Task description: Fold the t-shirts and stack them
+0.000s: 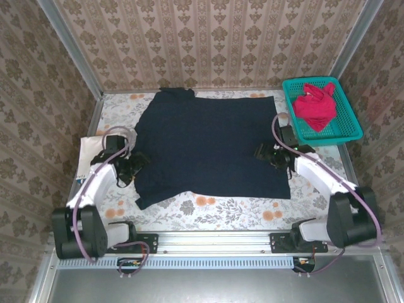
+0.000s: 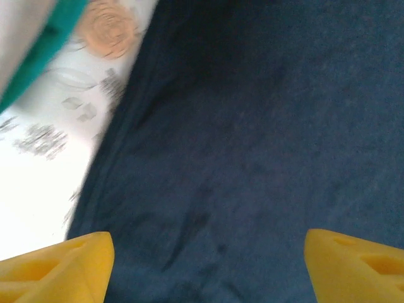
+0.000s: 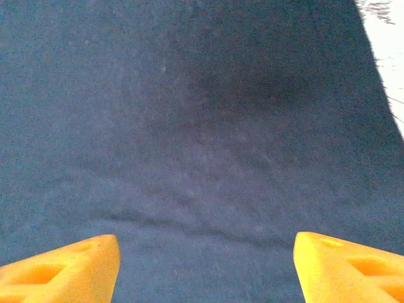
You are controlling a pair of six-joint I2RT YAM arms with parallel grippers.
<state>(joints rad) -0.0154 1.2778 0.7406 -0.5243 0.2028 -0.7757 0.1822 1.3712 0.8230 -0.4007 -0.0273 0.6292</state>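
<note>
Left gripper (image 1: pixel 129 169) and right gripper (image 1: pixel 268 154) both stand spread wide and empty, over opposite side edges of the navy t-shirt (image 1: pixel 208 145) lying flat between them. I read this as a fold in hand: next, each must pinch its edge and carry it inward. Red t-shirt (image 1: pixel 315 104) sits in the basket (image 1: pixel 353 129).
</note>
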